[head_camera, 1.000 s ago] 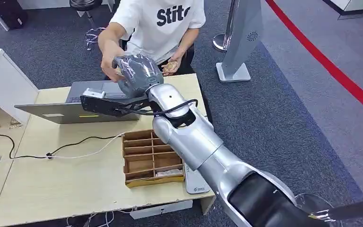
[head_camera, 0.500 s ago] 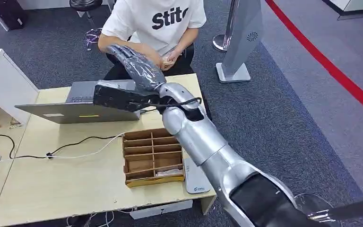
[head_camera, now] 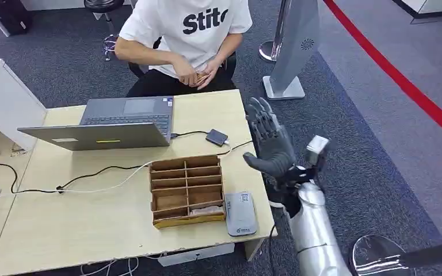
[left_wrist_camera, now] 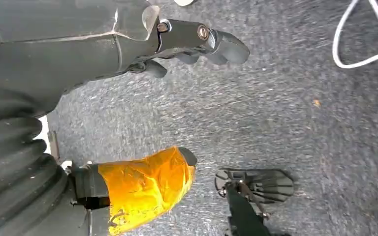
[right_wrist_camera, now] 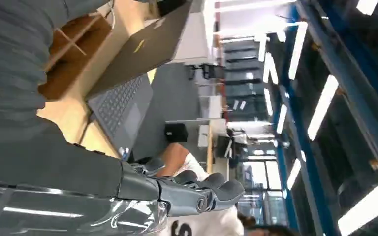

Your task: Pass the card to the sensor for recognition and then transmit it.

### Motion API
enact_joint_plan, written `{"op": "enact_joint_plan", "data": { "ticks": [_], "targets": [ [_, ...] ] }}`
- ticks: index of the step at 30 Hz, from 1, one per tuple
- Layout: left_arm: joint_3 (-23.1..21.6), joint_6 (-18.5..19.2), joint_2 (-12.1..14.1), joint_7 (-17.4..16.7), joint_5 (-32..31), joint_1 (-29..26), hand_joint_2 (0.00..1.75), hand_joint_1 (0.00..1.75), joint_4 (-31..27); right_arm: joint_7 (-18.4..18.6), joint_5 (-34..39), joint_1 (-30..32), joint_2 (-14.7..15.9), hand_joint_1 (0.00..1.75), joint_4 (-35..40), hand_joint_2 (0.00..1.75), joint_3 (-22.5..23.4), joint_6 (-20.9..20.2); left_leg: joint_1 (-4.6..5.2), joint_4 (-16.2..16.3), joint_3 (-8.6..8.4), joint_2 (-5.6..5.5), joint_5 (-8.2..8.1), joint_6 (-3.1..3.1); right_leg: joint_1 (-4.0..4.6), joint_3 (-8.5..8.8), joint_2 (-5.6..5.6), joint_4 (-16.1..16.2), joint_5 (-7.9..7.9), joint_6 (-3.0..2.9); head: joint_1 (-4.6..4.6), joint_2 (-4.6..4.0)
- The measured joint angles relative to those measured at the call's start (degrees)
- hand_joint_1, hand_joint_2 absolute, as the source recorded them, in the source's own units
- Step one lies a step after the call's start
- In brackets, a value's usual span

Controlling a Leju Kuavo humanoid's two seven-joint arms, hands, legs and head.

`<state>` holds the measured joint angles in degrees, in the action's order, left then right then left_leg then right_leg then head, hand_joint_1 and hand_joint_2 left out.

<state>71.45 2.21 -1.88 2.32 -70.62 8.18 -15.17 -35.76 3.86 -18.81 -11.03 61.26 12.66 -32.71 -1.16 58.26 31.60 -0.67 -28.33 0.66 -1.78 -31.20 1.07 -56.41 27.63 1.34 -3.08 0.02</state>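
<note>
My right hand [head_camera: 269, 146] is raised beside the table's right edge, fingers spread upward and nothing in it. In the right wrist view its fingers [right_wrist_camera: 192, 189] stretch out bare. A person in a white shirt [head_camera: 193, 26] sits behind the table and holds a small tan stack of cards [head_camera: 198, 77] in both hands. A small black sensor [head_camera: 217, 137] lies on the table, cabled to the laptop [head_camera: 109, 123]. A wooden compartment box [head_camera: 187, 190] has a card [head_camera: 204, 211] lying in its front slot. My left hand [left_wrist_camera: 177, 98] hangs over the carpet, holding nothing.
A flat grey device [head_camera: 240, 213] lies by the box at the table's front right corner. Cables [head_camera: 92, 175] cross the tabletop. A white cabinet [head_camera: 0, 95] stands at left, a grey sign stand [head_camera: 293, 46] behind the table at right.
My right arm has drawn back from the person, swinging from above the laptop to the table's right side, the hand now bare. The person's hands have come together on the cards.
</note>
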Motion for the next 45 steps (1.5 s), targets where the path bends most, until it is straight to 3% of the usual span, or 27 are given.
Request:
{"op": "enact_joint_plan", "data": {
  "ticks": [4,8,12,15,17,18,21,25,27,28,32,33,34,35,36,37,39,42,45],
  "targets": [
    [1.0,0.3,0.2,0.3,0.7,-0.8,1.75,0.0,0.0,-0.3,7.0,2.7,3.1,0.0,-0.5,1.75,7.2,-5.4,0.01,0.0,0.02,0.0,0.0,0.0,-0.02,-0.03,0.0,0.0,0.0,0.0,0.02,0.0],
    [1.4,0.3,0.2,0.3,0.9,-1.1,1.75,0.0,0.0,1.7,12.4,2.6,5.8,0.0,-3.7,1.75,14.6,-8.7,0.01,0.0,0.02,0.0,0.0,0.0,-0.01,0.0,0.0,0.0,0.0,0.01,0.0,0.0],
    [1.4,0.4,0.2,0.7,0.7,-1.1,1.75,0.0,0.0,4.7,18.1,0.8,9.0,0.0,-13.3,1.75,21.9,-12.0,0.01,0.0,-0.02,0.02,0.0,0.0,-0.01,0.0,0.02,0.0,-0.01,0.01,0.04,0.0],
    [1.4,0.4,0.2,0.9,0.2,-1.0,1.75,0.0,0.0,8.1,22.8,-0.4,11.9,0.0,-23.4,1.75,27.6,-11.8,0.01,0.0,0.0,-0.06,0.01,-0.01,-0.01,0.02,-0.09,0.0,0.01,0.03,0.02,0.0],
    [1.4,0.4,0.2,0.8,-0.3,-0.9,1.75,0.0,0.0,12.0,25.6,-0.6,13.4,0.0,-29.2,1.75,31.1,-8.6,0.01,0.0,0.01,-0.04,0.0,-0.01,-0.01,0.02,-0.08,0.0,0.01,0.03,0.0,0.0],
    [1.4,0.5,0.2,0.6,-0.7,-0.8,1.75,0.0,0.0,13.9,25.7,-0.5,14.0,0.0,-31.6,1.75,32.8,-5.1,0.01,0.0,0.01,-0.04,-0.01,-0.02,-0.01,0.0,-0.07,0.0,0.01,0.03,0.0,0.0],
    [1.4,0.9,0.2,0.1,-1.5,-0.1,1.75,0.0,0.0,15.8,23.2,1.2,15.0,0.0,-37.3,1.75,35.5,4.0,0.01,0.0,0.04,-0.05,-0.05,-0.02,-0.01,-0.02,-0.08,0.0,0.06,0.08,0.02,0.0],
    [1.4,1.0,0.3,0.1,-1.7,0.5,1.75,0.0,0.0,17.0,22.5,2.6,15.7,0.0,-41.6,1.75,36.9,6.9,0.0,0.0,0.01,0.07,-0.07,0.0,0.0,-0.06,0.04,0.0,0.06,0.08,0.04,0.0],
    [1.4,1.2,0.3,0.1,-1.9,0.7,1.75,0.0,0.0,19.2,20.7,2.9,16.1,0.0,-43.4,1.75,37.4,11.1,-0.01,0.0,-0.01,0.05,-0.07,0.01,0.01,-0.05,0.04,0.0,0.06,0.08,0.02,0.0],
    [1.4,1.4,0.3,0.0,-2.1,0.8,1.75,0.0,0.0,20.0,19.6,3.2,16.1,0.0,-43.9,1.75,37.5,13.3,-0.01,0.0,-0.02,0.05,-0.07,0.01,0.01,-0.05,0.04,0.0,0.07,0.08,0.02,0.0],
    [1.3,1.8,0.3,0.0,-3.0,1.0,1.75,0.0,0.0,29.3,7.0,7.0,16.1,0.0,-47.2,1.75,34.9,27.8,0.0,0.0,0.04,-0.05,-0.08,0.0,-0.01,0.02,-0.09,0.0,0.12,0.14,0.02,0.0],
    [1.3,1.9,0.5,0.0,-3.0,1.1,1.75,0.0,0.0,30.0,5.0,8.1,16.0,0.26,-47.7,1.75,33.5,28.9,0.0,0.0,0.05,-0.05,-0.08,-0.01,-0.01,-0.01,-0.09,0.0,0.12,0.14,0.02,0.0],
    [1.2,2.0,0.5,-0.1,-3.3,1.1,1.75,0.03,0.0,31.6,1.5,8.9,15.9,1.59,-48.1,1.75,32.1,31.1,0.0,0.0,0.05,0.0,-0.08,-0.01,-0.01,-0.01,-0.04,0.0,0.12,0.14,0.04,0.0],
    [1.2,2.1,0.5,-0.1,-3.7,1.1,1.75,0.68,0.0,34.3,-5.4,9.5,16.0,1.75,-48.5,1.75,29.1,34.2,0.0,0.0,0.04,0.02,-0.09,-0.01,-0.01,-0.02,-0.01,0.0,0.12,0.14,0.04,0.0],
    [1.1,2.2,0.5,-0.1,-3.8,1.3,1.75,1.52,0.0,35.8,-13.3,10.2,16.3,1.75,-48.8,1.75,25.2,35.9,0.0,0.0,0.05,0.01,-0.09,-0.01,-0.01,-0.02,-0.01,0.0,0.12,0.14,0.02,0.0],
    [1.0,2.2,0.5,-0.1,-4.0,1.3,1.75,1.75,0.0,36.4,-19.9,10.8,16.6,1.75,-49.0,1.75,20.7,35.7,0.0,0.0,0.04,0.01,-0.09,-0.02,-0.01,-0.02,-0.02,0.0,0.12,0.14,0.0,0.0],
    [0.8,2.3,0.5,-0.1,-4.1,1.3,1.75,1.75,0.0,36.5,-25.5,11.5,16.8,1.75,-49.4,1.75,14.0,34.3,0.0,0.0,0.01,0.06,-0.09,-0.02,-0.01,-0.04,0.02,0.0,0.12,0.14,0.02,0.0],
    [0.7,2.4,0.5,-0.3,-4.1,1.3,1.75,1.75,0.0,38.2,-23.0,12.5,16.8,1.75,-50.1,1.75,10.0,32.4,0.02,0.0,0.01,-0.02,-0.08,-0.02,-0.03,0.0,-0.07,0.0,0.12,0.14,0.04,0.0],
    [0.5,2.3,0.5,-0.5,-4.5,1.3,1.75,1.75,0.0,38.0,-23.6,13.6,16.7,1.75,-50.4,1.75,6.1,33.4,0.01,0.0,0.02,0.01,-0.08,-0.01,-0.02,0.0,-0.03,0.0,0.11,0.14,0.02,0.0]
  ]
}}
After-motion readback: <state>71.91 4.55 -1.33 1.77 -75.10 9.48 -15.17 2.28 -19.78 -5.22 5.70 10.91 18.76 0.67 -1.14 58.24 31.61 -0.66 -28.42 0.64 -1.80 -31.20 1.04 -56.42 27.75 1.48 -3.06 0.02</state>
